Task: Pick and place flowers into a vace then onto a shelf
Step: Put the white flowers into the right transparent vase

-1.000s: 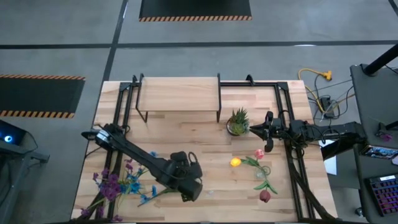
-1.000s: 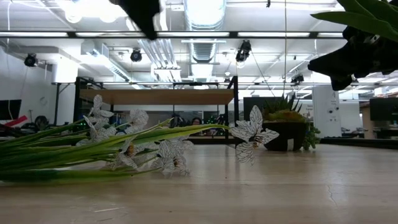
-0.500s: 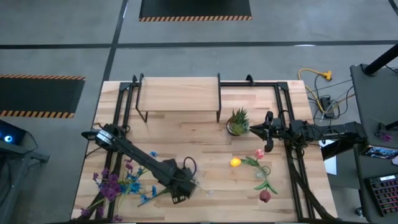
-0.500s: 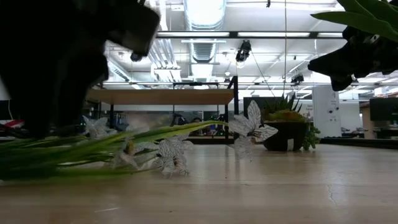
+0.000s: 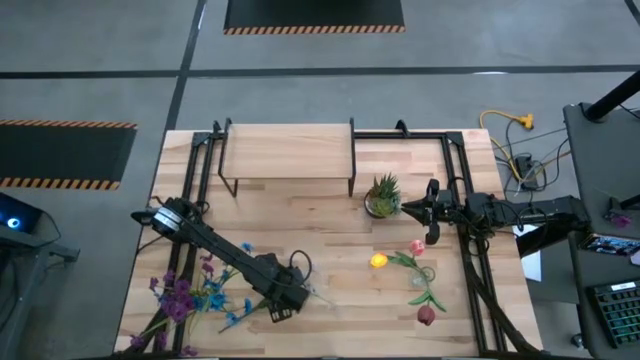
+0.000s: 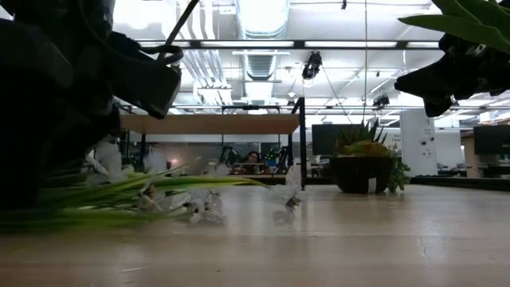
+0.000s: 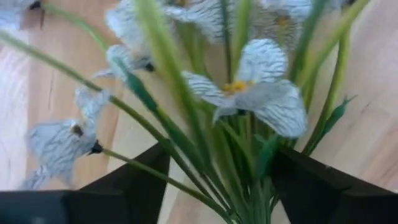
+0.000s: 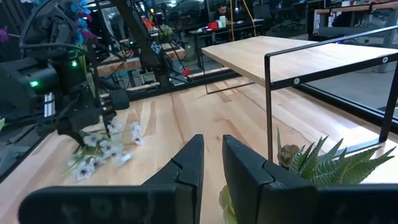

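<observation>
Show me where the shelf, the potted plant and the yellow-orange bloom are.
shelf (image 5: pixel 287 151): high view, middle of the wooden board.
potted plant (image 5: pixel 383 192): high view, its spiky green leaves.
yellow-orange bloom (image 5: pixel 378 261): high view, the flower head.

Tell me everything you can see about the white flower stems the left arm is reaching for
The white flower stems are a bundle of thin green stalks with pale, dark-veined petals and yellow centres, looking artificial. They lie flat on the wooden table, near its front edge, beside the purple and blue flowers. The left gripper is down over them, its dark fingers standing open on either side of the stalks. Whether the fingers touch the stems cannot be told.
</observation>
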